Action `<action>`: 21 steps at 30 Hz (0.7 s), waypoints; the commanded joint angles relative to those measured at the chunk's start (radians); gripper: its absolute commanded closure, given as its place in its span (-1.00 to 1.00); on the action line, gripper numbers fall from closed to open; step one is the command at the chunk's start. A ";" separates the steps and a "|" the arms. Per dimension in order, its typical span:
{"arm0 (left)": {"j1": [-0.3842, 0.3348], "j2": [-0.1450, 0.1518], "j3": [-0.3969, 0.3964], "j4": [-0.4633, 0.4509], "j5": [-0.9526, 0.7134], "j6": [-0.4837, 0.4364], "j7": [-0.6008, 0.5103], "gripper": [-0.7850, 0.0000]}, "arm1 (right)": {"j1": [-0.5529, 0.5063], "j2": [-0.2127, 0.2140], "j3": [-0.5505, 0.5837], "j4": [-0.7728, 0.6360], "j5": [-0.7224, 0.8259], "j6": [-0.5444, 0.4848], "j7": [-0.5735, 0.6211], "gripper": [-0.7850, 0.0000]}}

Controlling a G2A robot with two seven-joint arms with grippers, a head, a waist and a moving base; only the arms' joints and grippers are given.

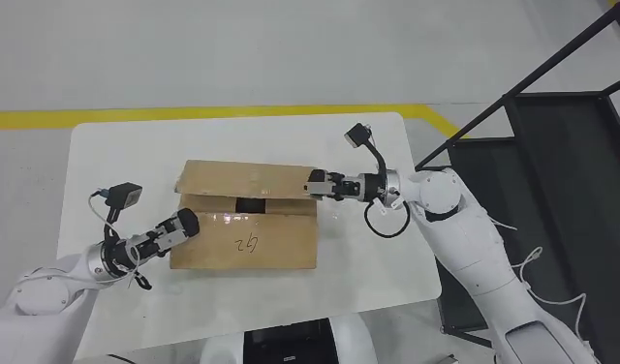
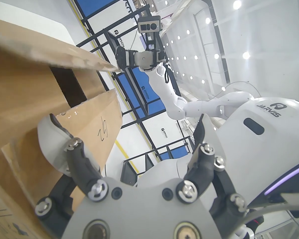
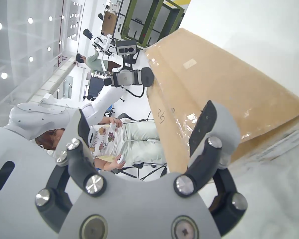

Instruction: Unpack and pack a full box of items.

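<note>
A brown cardboard box lies in the middle of the white table. Its top flaps are nearly closed, with a dark gap between them; the near flap bears handwriting. My left gripper sits at the box's left end, open, and in the left wrist view one of its fingers rests against the cardboard flap. My right gripper is at the box's right end by the far flap, open, with one of its fingers in front of the box.
A black metal rack stands just off the table's right side. A yellow floor line runs behind the table. Bare tabletop lies left of, behind and right of the box.
</note>
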 commanded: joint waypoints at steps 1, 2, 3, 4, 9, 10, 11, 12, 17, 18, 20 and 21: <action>0.000 0.001 -0.001 -0.004 -0.001 -0.002 0.002 -1.00 | -0.010 -0.002 -0.020 0.004 -0.004 0.008 -0.013 -1.00; -0.001 0.002 -0.002 -0.006 -0.001 -0.003 0.003 -1.00 | -0.014 -0.003 -0.028 0.006 -0.012 0.013 -0.019 -1.00; -0.002 0.002 -0.002 -0.005 -0.002 -0.003 0.003 -1.00 | -0.017 -0.004 -0.038 0.006 -0.014 0.019 -0.024 -1.00; -0.003 0.003 -0.002 -0.006 -0.001 -0.003 0.004 -1.00 | -0.020 -0.006 -0.046 0.007 -0.011 0.023 -0.029 -1.00; -0.014 0.004 0.007 -0.004 0.008 -0.002 0.002 -1.00 | -0.026 -0.008 -0.068 0.010 -0.025 0.035 -0.052 -1.00; -0.017 0.004 0.009 -0.004 0.010 -0.001 0.002 -1.00 | -0.028 -0.008 -0.068 0.011 -0.024 0.037 -0.059 -1.00; -0.019 0.004 0.012 -0.002 0.011 -0.002 0.002 -1.00 | -0.030 -0.008 -0.069 0.011 -0.026 0.039 -0.062 -1.00; -0.022 0.004 0.015 0.000 0.011 -0.003 0.003 -1.00 | -0.031 -0.007 -0.070 0.011 -0.030 0.041 -0.065 -1.00; -0.041 0.003 0.027 0.014 0.013 -0.002 0.002 -1.00 | -0.040 -0.005 -0.075 0.011 -0.063 0.055 -0.076 -1.00; -0.046 0.003 0.030 0.018 0.011 -0.001 0.001 -1.00 | -0.042 -0.005 -0.077 0.011 -0.066 0.056 -0.080 -1.00; -0.058 0.002 0.034 0.027 0.006 0.000 0.000 -1.00 | -0.045 -0.005 -0.079 0.011 -0.072 0.057 -0.088 -1.00; -0.066 0.002 0.036 0.033 0.004 0.001 0.000 -1.00 | -0.046 -0.005 -0.079 0.010 -0.071 0.057 -0.092 -1.00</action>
